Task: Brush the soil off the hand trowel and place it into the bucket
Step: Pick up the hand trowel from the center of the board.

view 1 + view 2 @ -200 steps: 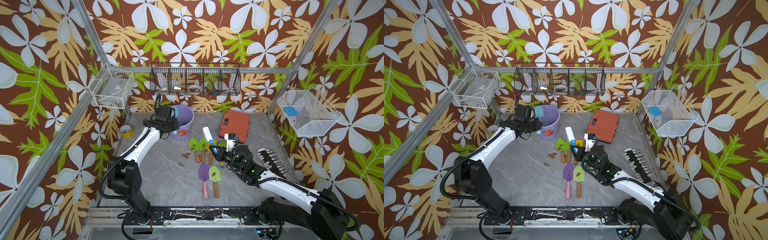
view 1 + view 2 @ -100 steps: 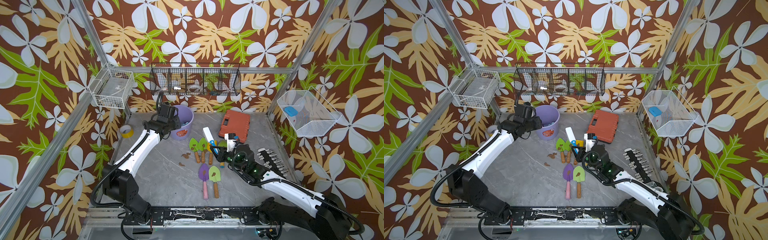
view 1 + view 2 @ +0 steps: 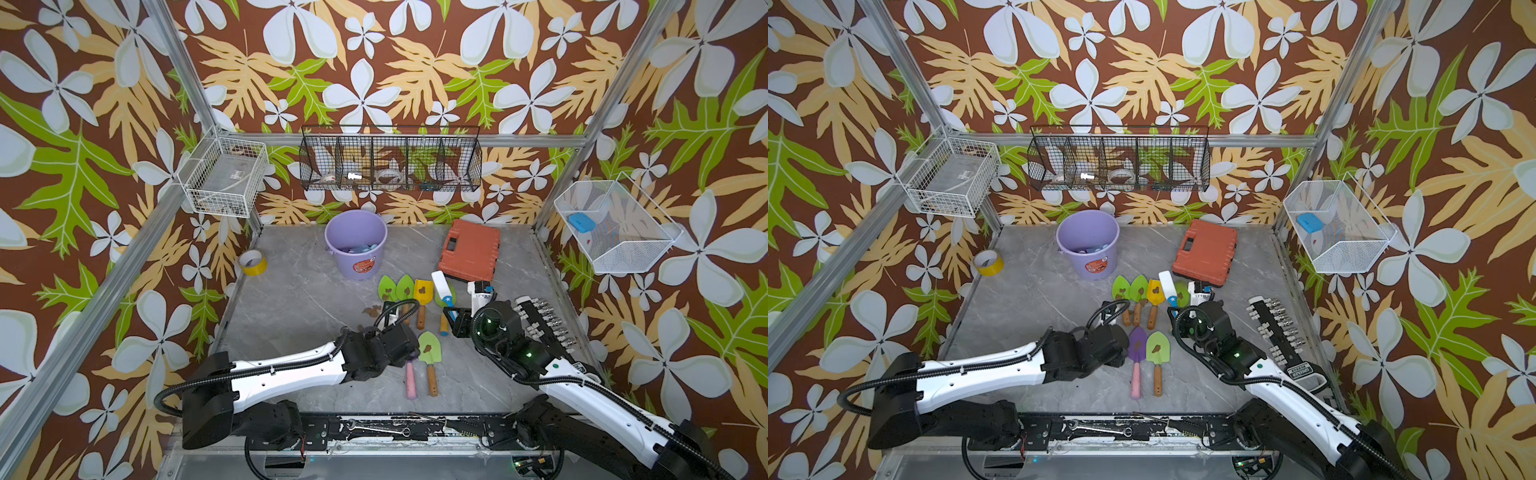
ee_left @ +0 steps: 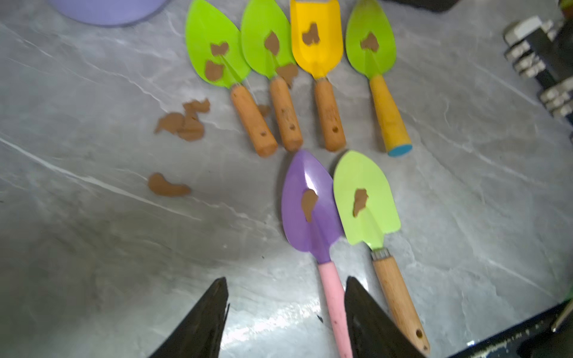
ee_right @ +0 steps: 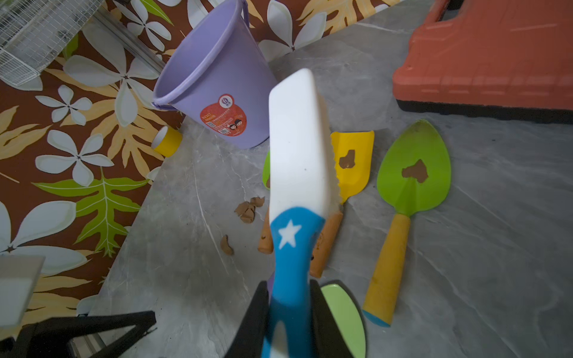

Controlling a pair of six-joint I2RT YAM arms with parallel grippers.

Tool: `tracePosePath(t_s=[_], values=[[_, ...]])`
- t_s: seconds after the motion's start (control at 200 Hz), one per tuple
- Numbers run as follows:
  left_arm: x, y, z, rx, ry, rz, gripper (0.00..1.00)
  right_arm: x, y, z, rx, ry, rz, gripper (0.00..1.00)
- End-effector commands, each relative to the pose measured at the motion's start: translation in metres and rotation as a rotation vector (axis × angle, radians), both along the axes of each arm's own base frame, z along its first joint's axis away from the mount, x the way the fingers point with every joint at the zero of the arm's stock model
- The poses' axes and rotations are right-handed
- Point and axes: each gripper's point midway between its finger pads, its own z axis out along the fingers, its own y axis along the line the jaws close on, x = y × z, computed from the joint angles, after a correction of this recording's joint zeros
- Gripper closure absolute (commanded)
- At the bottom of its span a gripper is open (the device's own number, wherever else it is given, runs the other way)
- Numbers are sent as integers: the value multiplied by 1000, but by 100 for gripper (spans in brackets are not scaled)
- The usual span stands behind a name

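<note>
Altogether six trowels lie on the worktop (image 3: 291, 299). Four form a back row, three green trowels (image 4: 204, 37) and one yellow trowel (image 4: 317, 62). Two lie in front, one purple trowel (image 4: 313, 229) beside one lime trowel (image 4: 366, 223). Every blade carries soil (image 4: 310, 201), one or two clumps each, and a few more clumps lie loose beside the back row. One bucket (image 3: 343, 257) stands upright behind them, apart. The right gripper (image 5: 288, 288) is clenched on one brush (image 5: 297, 139) above the back row. The left gripper (image 4: 285, 319) is spread and empty, the purple trowel's pink handle just beside one finger. One case (image 3: 469, 251) and one tape roll (image 3: 252, 262) sit farther back.
</note>
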Motion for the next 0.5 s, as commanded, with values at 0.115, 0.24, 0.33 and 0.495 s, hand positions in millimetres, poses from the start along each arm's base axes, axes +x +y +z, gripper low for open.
tracePosePath(t_s=[0.115,0.24,0.33,0.495], values=[[-30,-28,-31,-21,95,-36,37,-3,-2,-6,10,21,-9,100],[-32,-27,-39,1,98,-34,37,-4,-4,-6,13,21,-16,100],[-42,-38,-46,-57,151,-77,38,-6,-5,-6,20,20,-17,100],[-58,-46,-64,-31,211,-134,38,-6,-2,-7,22,23,-4,100]])
